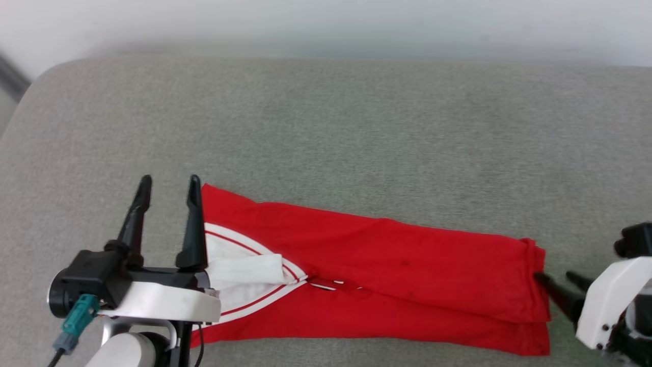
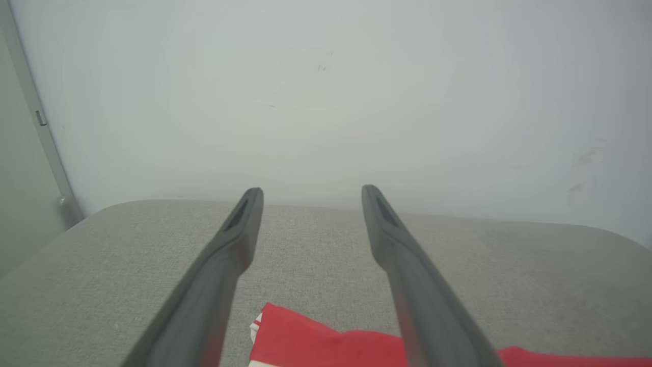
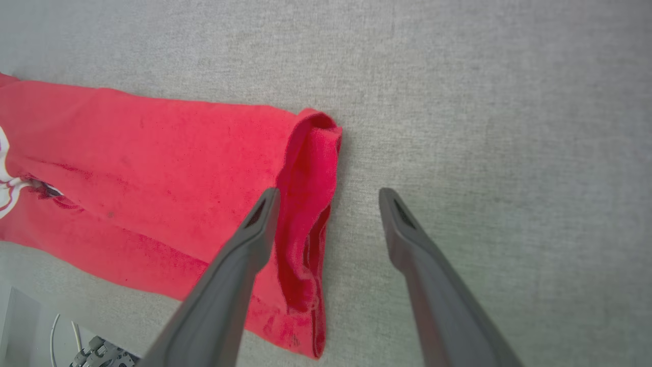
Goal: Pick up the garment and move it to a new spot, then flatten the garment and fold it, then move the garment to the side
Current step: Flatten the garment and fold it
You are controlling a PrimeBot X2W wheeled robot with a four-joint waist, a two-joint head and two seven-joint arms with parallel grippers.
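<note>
While spread on the grey seat, lies as a long folded strip: shirt, reaching from just right of the left gripper across to just left of the right gripper. Judged soft, light and limp; likely to sag and fall open if lifted by one layer or one end alone. Best taken at both short ends together, pinching every layer: at the sleeve end close beside the left gripper, and at the bunched hem right by the right gripper's left finger, touching or not, cannot tell. Spread wide on both sides, gripping nothing. Plain red over the body, folded lengthwise with two flaps meeting along the middle. White at the sleeve, edged with red-white trim, next to the left gripper's right finger. Dotted faintly with small dark specks.
</note>
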